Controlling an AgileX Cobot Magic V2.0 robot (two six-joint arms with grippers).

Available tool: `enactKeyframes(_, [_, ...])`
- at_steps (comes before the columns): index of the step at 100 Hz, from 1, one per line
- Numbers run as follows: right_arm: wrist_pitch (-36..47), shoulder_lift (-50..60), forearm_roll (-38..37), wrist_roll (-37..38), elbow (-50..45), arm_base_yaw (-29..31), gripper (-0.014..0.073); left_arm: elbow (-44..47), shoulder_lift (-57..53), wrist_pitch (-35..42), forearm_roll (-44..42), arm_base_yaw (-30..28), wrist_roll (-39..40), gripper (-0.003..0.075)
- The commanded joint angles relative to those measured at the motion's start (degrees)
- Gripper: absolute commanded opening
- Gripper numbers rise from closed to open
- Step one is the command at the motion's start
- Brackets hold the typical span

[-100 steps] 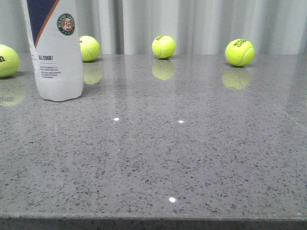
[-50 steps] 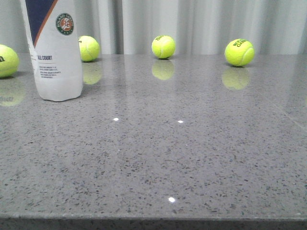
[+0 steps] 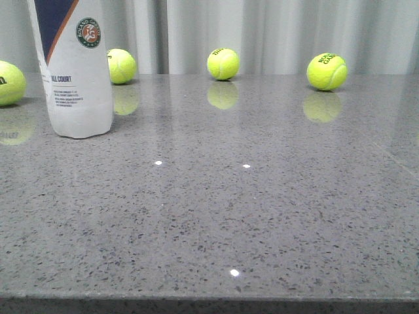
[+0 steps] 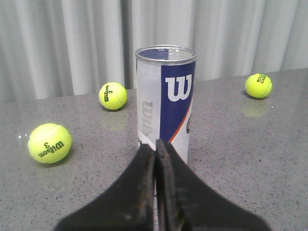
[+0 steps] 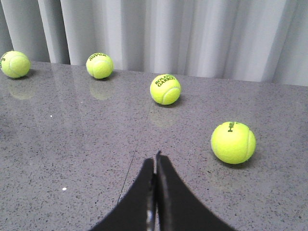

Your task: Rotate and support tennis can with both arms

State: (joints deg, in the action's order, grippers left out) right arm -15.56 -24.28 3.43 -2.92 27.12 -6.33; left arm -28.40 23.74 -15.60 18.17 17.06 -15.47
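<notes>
Grey speckled stone is what your front camera shows: a glossy table (image 3: 262,216) with the tennis can (image 3: 73,72) standing upright at the far left, its base flat on the surface and its top cut off by the frame edge. The round green logo and small print face you. Four yellow-green balls lie along the back near the pale curtain (image 3: 275,33): one at the left edge (image 3: 10,83), one just behind the can (image 3: 122,65), one at centre (image 3: 223,63), one to the right (image 3: 327,71). Neither arm appears in this view.

Left wrist camera: the left gripper (image 4: 156,149) has its two black fingers pressed together, nothing between them. The can (image 4: 166,96) stands directly beyond the fingertips, close to them; you cannot tell whether they touch it. Its metal rim is open at the top, and the navy panel with the white W faces the camera. Three balls sit around it, well apart from it: (image 4: 49,143), (image 4: 112,96), (image 4: 258,85).

Right wrist camera: the right gripper (image 5: 156,161) is likewise pressed closed and empty, hanging over bare table. The can is out of this view. Four balls lie ahead: (image 5: 233,142), (image 5: 165,89), (image 5: 99,65), (image 5: 15,64).
</notes>
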Motion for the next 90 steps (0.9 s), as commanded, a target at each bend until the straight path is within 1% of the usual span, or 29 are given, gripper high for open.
enactKeyframes(1, [4.5, 0.0, -0.3, 0.1, 1.6, 0.3, -0.0068, -1.6, 0.4, 4.9, 1.0, 0.1, 0.5, -0.0020])
enactKeyframes(17, [4.5, 0.0, -0.3, 0.1, 1.6, 0.3, -0.0068, -0.9, 0.3, 8.8, 0.7, 0.1, 0.5, -0.0020])
enactKeyframes(34, [4.5, 0.0, -0.3, 0.1, 1.6, 0.3, -0.0068, 2.2, -1.2, 14.0, -7.6, 0.0, 1.1, -0.0020])
enactKeyframes(40, [4.5, 0.0, -0.3, 0.1, 1.6, 0.3, -0.0068, 3.7, -2.3, 14.9, -10.2, -0.9, 4.5, -0.0020])
enactKeyframes(51, [4.5, 0.0, -0.3, 0.1, 1.6, 0.3, -0.0068, 6.7, -5.5, 14.7, -14.5, -4.5, 10.7, -0.0020])
enactKeyframes(69, [4.5, 0.0, -0.3, 0.1, 1.6, 0.3, -0.0068, 13.1, -12.6, 13.4, -17.8, -9.5, 15.0, -0.0020])
enactKeyframes(78, [4.5, 0.0, -0.3, 0.1, 1.6, 0.3, -0.0068, 16.7, -16.2, 13.4, -19.1, -10.9, 15.5, -0.0020])
enactKeyframes(90, [4.5, 0.0, -0.3, 0.1, 1.6, 0.3, -0.0068, 21.1, -20.8, 13.4, -23.6, -11.6, 20.8, -0.0020])
